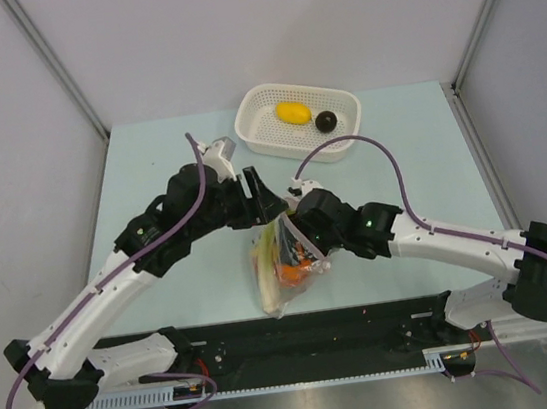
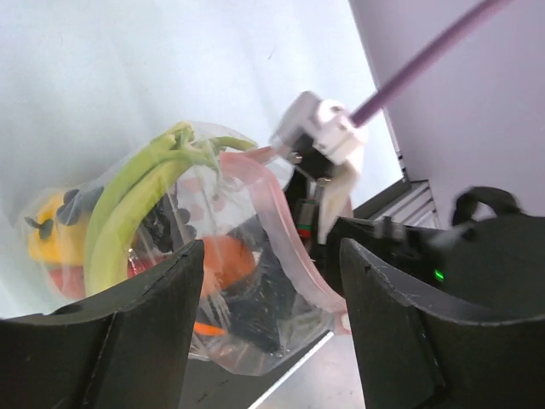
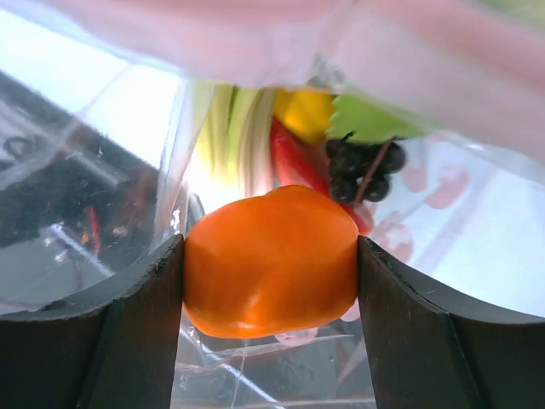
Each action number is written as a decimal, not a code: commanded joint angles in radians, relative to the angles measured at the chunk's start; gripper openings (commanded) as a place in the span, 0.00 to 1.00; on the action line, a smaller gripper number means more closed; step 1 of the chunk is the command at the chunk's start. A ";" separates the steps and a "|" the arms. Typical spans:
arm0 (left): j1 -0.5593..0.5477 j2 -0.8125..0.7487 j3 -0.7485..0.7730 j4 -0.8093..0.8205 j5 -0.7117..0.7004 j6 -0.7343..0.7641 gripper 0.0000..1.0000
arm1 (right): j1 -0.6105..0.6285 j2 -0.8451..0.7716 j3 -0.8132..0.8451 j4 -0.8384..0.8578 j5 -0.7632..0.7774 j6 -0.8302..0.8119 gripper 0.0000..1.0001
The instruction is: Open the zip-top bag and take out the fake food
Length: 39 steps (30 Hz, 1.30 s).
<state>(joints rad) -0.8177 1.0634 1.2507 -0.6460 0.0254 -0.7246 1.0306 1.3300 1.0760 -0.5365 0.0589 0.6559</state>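
Note:
The zip-top bag (image 1: 283,264) lies near the table's front edge with its pink zip strip (image 2: 285,230) pulled open. Inside are a long green-white stalk (image 2: 128,204), a yellow piece (image 2: 43,243), a red piece (image 3: 294,162) and dark berries (image 3: 362,166). My right gripper (image 3: 270,247) reaches into the bag's mouth and is shut on an orange piece (image 3: 268,264); it also shows in the top view (image 1: 300,236). My left gripper (image 2: 271,251) is open just behind the bag's mouth, its jaws wide apart and holding nothing; it also shows in the top view (image 1: 270,205).
A white perforated basket (image 1: 264,130) stands at the back of the table and holds a yellow lemon (image 1: 292,112) and a dark round fruit (image 1: 325,120). The black base rail (image 1: 301,337) runs right in front of the bag. Grey walls close in both sides.

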 commanded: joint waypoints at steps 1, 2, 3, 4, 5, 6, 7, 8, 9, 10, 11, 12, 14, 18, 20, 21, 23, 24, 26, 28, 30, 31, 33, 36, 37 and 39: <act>-0.001 0.065 0.056 -0.050 -0.024 0.030 0.70 | 0.006 -0.043 0.058 -0.056 0.119 0.005 0.00; -0.001 0.078 0.068 -0.055 -0.024 0.030 0.70 | 0.008 -0.048 0.059 -0.057 0.122 0.010 0.00; -0.001 0.086 0.072 -0.058 -0.024 0.030 0.70 | 0.014 -0.051 0.065 -0.059 0.131 0.016 0.00; -0.003 0.102 0.073 -0.061 -0.024 0.031 0.70 | 0.017 -0.058 0.070 -0.059 0.134 0.020 0.00; -0.001 0.107 0.078 -0.070 -0.051 0.028 0.70 | 0.022 -0.060 0.074 -0.063 0.139 0.025 0.00; -0.003 0.115 0.079 -0.076 -0.064 0.024 0.69 | 0.028 -0.064 0.087 -0.065 0.148 0.030 0.00; -0.001 0.125 0.079 -0.084 -0.076 0.024 0.68 | 0.034 -0.068 0.091 -0.068 0.156 0.030 0.00; -0.001 0.130 0.082 -0.087 -0.081 0.027 0.68 | 0.039 -0.071 0.096 -0.075 0.169 0.028 0.00; -0.001 0.136 0.085 -0.084 -0.082 0.031 0.67 | 0.042 -0.072 0.108 -0.080 0.177 0.022 0.00; -0.001 0.142 0.092 -0.083 -0.082 0.037 0.65 | 0.046 -0.074 0.113 -0.094 0.182 0.022 0.00; -0.001 0.151 0.096 -0.087 -0.085 0.037 0.54 | 0.048 -0.077 0.119 -0.100 0.189 0.022 0.00; -0.001 0.158 0.102 -0.093 -0.090 0.039 0.48 | 0.048 -0.083 0.127 -0.106 0.199 0.022 0.00; -0.001 0.164 0.113 -0.107 -0.097 0.042 0.33 | 0.048 -0.112 0.133 -0.128 0.251 0.024 0.00; 0.000 0.158 0.104 -0.118 -0.101 0.057 0.05 | 0.028 -0.176 0.163 -0.154 0.337 0.008 0.00; 0.002 0.156 0.096 -0.119 -0.090 0.063 0.00 | 0.014 -0.221 0.174 -0.149 0.379 -0.007 0.00; 0.002 0.149 0.093 -0.112 -0.088 0.068 0.00 | 0.010 -0.238 0.176 -0.142 0.393 -0.013 0.00; 0.002 0.142 0.076 -0.103 -0.087 0.070 0.01 | -0.001 -0.259 0.183 -0.097 0.420 -0.050 0.00; 0.003 0.136 0.072 -0.090 -0.082 0.074 0.00 | -0.006 -0.279 0.188 -0.080 0.435 -0.065 0.00; 0.003 0.133 0.064 -0.074 -0.065 0.083 0.00 | -0.045 -0.288 0.205 -0.013 0.464 -0.097 0.00; 0.005 0.133 0.067 -0.069 -0.056 0.090 0.00 | -0.076 -0.279 0.219 0.076 0.444 -0.136 0.00; 0.005 0.136 0.073 -0.063 -0.050 0.097 0.00 | -0.136 -0.261 0.245 0.111 0.459 -0.173 0.00; 0.005 0.133 0.075 -0.055 -0.047 0.100 0.00 | -0.165 -0.237 0.249 0.150 0.460 -0.179 0.00; 0.005 0.129 0.072 -0.043 -0.039 0.106 0.00 | -0.274 -0.204 0.251 0.197 0.434 -0.194 0.00; 0.005 0.118 0.062 -0.035 -0.036 0.119 0.00 | -0.383 -0.105 0.251 0.291 0.369 -0.190 0.00; 0.005 0.113 0.056 -0.032 -0.035 0.122 0.00 | -0.452 -0.044 0.249 0.344 0.313 -0.187 0.00; 0.005 0.104 0.050 -0.017 -0.006 0.132 0.00 | -0.509 0.018 0.256 0.410 0.266 -0.168 0.00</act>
<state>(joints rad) -0.8173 1.2125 1.3136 -0.7128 -0.0261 -0.6342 0.6292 1.2297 1.3067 -0.3126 0.4171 0.4915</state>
